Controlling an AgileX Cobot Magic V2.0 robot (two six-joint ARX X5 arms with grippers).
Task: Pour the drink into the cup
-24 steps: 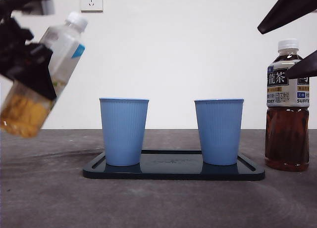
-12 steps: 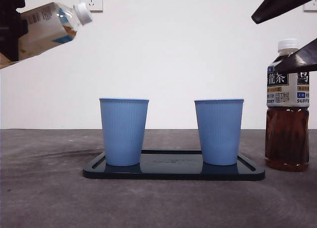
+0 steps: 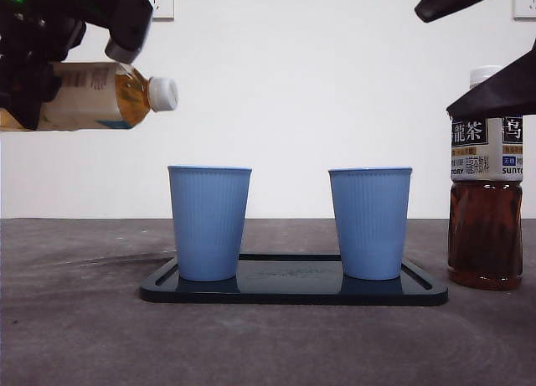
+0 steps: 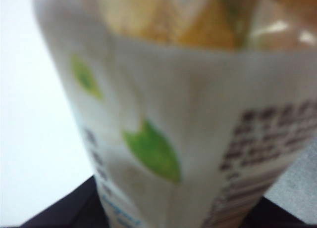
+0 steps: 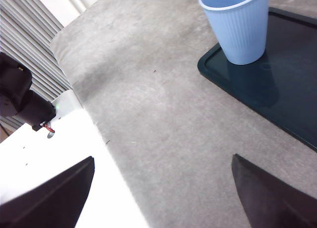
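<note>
My left gripper (image 3: 33,93) is shut on a pale-labelled green tea bottle (image 3: 92,97) and holds it level at the upper left. Its white cap (image 3: 163,94) is on and points right, above and just left of the left blue cup (image 3: 209,223). The bottle's label fills the left wrist view (image 4: 173,114). A second blue cup (image 3: 370,223) stands to the right on the same dark tray (image 3: 293,290). My right gripper (image 3: 435,64) is open at the upper right, its jaws beside the top of a dark tea bottle (image 3: 486,227).
The right wrist view shows its open gripper (image 5: 162,159) above grey table, with one blue cup (image 5: 237,25) on the tray (image 5: 277,89). A wall socket (image 3: 159,1) is on the white wall behind.
The green tea bottle has swung from cap-up tilt to level and moved right, its cap now well above the left cup's rim line. The right gripper has edged left and up slightly.
</note>
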